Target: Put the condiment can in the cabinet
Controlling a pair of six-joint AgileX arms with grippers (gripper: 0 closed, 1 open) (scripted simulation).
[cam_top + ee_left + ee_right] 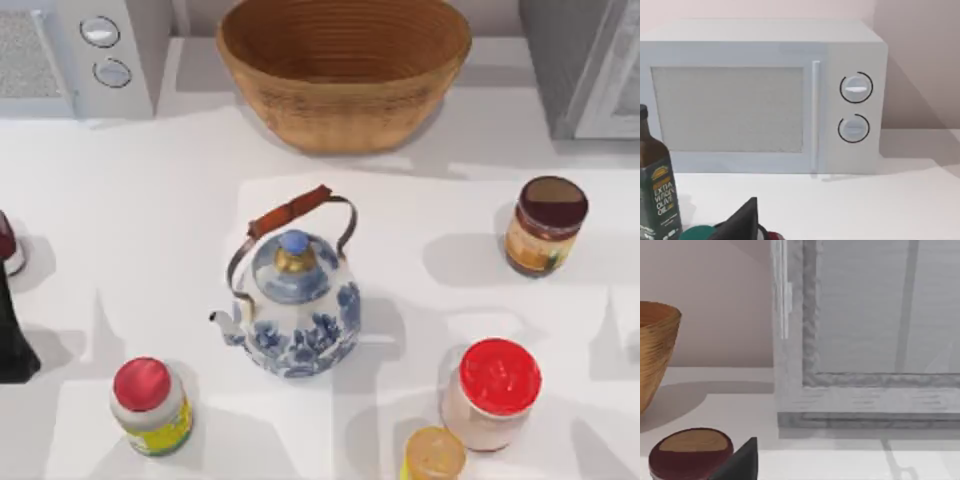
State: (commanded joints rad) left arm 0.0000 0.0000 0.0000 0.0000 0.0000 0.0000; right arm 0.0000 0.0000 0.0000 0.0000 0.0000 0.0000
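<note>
The condiment can (545,225) stands upright at the table's right side, with a dark maroon lid, amber contents and an orange label. The grey cabinet (585,65) sits in the back right corner behind it, its lighter framed door facing the table. In the right wrist view the can's lid (690,452) lies low and close, with the cabinet door (865,340) beyond it. A dark part of my right gripper (740,464) shows just beside the lid. A dark part of my left gripper (740,222) shows in front of the white microwave (765,100).
A blue-and-white teapot (295,300) stands mid-table, a wicker basket (345,70) behind it. Front right hold a red-lidded pale jar (490,393) and a yellow-lidded item (433,455). A red-capped bottle (150,405) is front left, an olive oil bottle (655,190) by the left edge.
</note>
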